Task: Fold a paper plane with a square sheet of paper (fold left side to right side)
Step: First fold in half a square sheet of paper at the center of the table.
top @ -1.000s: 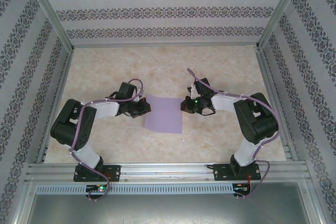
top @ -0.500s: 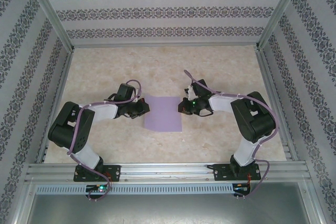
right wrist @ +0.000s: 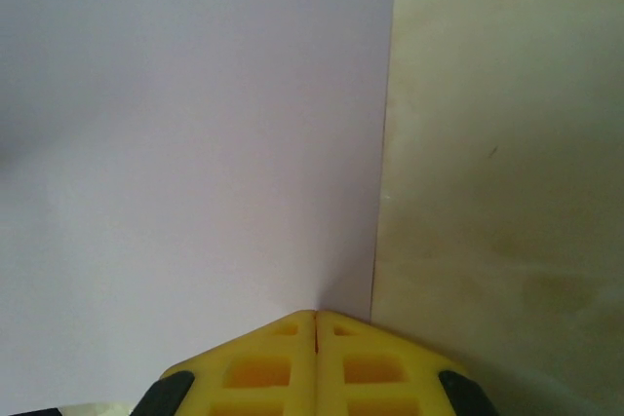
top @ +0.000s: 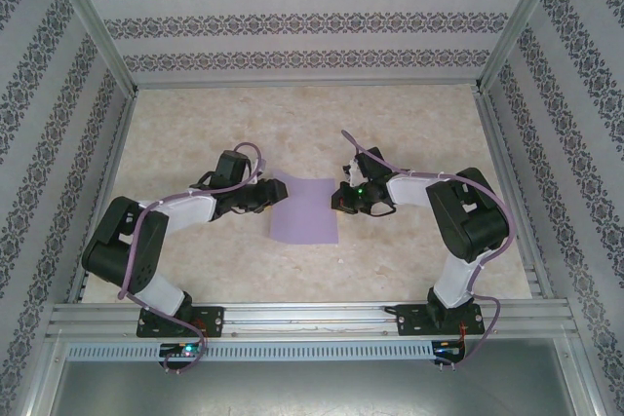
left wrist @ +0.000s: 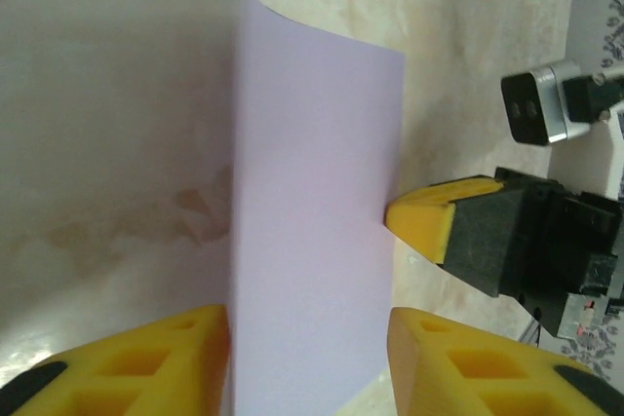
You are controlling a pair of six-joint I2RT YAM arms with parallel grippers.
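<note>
- You have one sheet [top: 304, 213], plain lilac and roughly square. It lies near the middle of one marble-patterned table [top: 419, 133].
- Two arms reach in from the near edge, one on each side of the sheet. Each ends in one gripper with two yellow fingers, so four fingers in all.
- The left gripper [top: 270, 192] sits at the sheet's left edge.
- In the left wrist view its two fingers [left wrist: 136, 362] stand well apart. A strip of the sheet runs between them, unpinched, with each finger just beside one edge of that strip.
- The right gripper [top: 338, 199] sits at the sheet's right edge, toward the far corner.
- In the right wrist view its two fingers [right wrist: 263, 367] are pressed together with no gap. Their shared tip touches the sheet just inside that edge. You cannot tell whether any paper is caught between them.
- The left wrist view also shows the right gripper's yellow tip meeting the sheet's edge from the opposite side.
- The sheet's left side appears to curl slightly off the table; the rest lies flat.
- Three walls [top: 312, 21] with striped floral wallpaper surround the table.
- One metal rail [top: 312, 314] carries both arm bases.
</note>
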